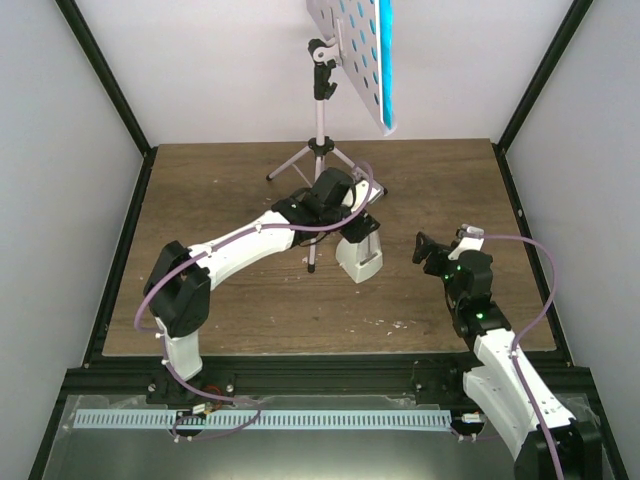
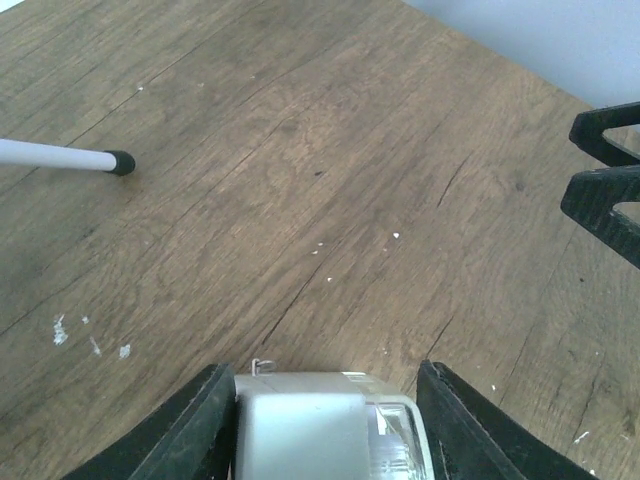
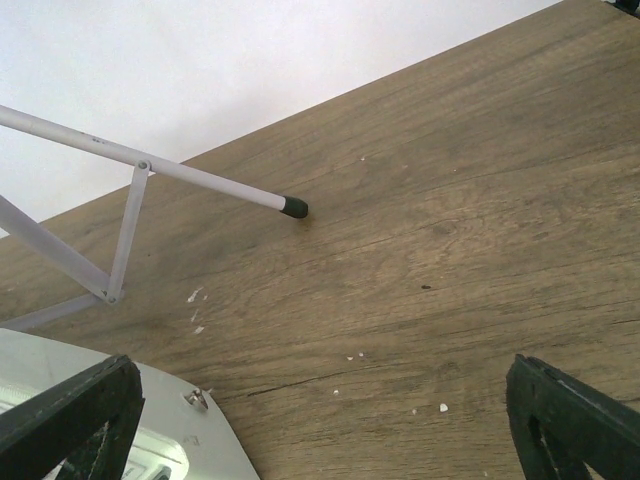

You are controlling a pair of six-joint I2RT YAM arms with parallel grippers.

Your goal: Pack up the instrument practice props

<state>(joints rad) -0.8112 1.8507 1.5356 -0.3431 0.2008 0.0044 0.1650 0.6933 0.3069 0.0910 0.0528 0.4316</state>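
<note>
On the table (image 1: 220,200), the left gripper (image 2: 322,372) is clasping the small white metronome (image 2: 300,430); the right gripper (image 3: 322,365) is hanging wide open

A brown wood-grain table (image 1: 220,190), flecked here and there with small white marks, fills the booth. Plain white walls (image 1: 60,200) close it in on three sides, with black frame posts (image 1: 106,75) at the back corners. The light is soft and even.
</note>
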